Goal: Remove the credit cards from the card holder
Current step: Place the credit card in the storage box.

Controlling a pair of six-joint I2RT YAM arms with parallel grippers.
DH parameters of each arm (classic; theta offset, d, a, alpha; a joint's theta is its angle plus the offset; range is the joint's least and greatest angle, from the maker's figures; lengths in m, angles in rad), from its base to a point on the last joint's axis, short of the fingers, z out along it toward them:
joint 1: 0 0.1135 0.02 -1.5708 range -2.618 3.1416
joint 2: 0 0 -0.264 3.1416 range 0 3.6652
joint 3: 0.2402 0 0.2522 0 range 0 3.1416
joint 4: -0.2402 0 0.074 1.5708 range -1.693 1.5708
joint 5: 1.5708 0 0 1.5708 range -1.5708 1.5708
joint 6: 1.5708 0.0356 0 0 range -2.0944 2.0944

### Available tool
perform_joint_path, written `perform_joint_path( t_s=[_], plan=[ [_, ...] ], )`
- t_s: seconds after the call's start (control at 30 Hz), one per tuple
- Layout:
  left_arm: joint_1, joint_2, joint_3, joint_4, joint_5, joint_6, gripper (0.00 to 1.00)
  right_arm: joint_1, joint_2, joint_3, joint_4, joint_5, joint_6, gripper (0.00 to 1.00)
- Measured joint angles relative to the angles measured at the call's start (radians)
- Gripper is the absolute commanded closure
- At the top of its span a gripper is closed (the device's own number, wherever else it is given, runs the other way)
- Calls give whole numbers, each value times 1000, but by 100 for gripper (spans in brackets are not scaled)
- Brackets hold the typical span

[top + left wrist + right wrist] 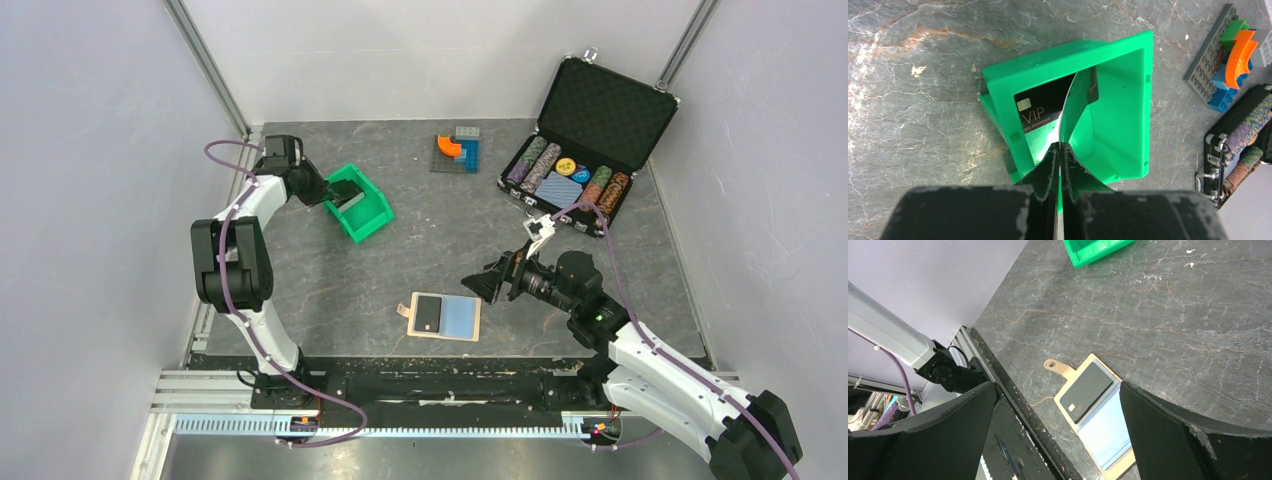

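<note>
The card holder [465, 320] is seen lying opened flat on the table [400, 270], near the front edge and between the two arms, with its strap tab [1058, 367] pointing away to the left. One dark card [427, 313] is tucked in its left pocket, and a small chip and pale lettering can be made out on it in the right wrist view; the light blue right pocket is bare. The right gripper [482, 285] is held just to the right of the holder and above it, its fingers spread as wide as they go, with nothing between them. The left gripper [1060, 147] is held over the green bin [1128, 125] at the far left of the table, well apart from the holder. Its fingers are pressed together on a thin held card [1070, 110], which is seen almost edge-on, reaching down into the bin with green reflected on its face. Behind it a black VIP card [1040, 107] is seen resting inside the bin. An open chip case [590, 140] and some toy bricks [458, 150] are left at the far side
</note>
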Motion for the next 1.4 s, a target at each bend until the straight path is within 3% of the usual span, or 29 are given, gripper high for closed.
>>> perform_joint_path(
  t_s=[0.63, 1.23, 1.4],
  plan=[
    [-2, 0, -39, 54, -34, -56, 73, 0, -6, 0, -1, 19, 0, 2],
    [-2, 3, 48, 13, -60, -51, 65, 0, -5, 8, -2, 31, -2, 2],
    [-21, -69, 48, -56, -58, -19, 63, 0, 16, 8, -16, 41, -8, 4]
  ],
)
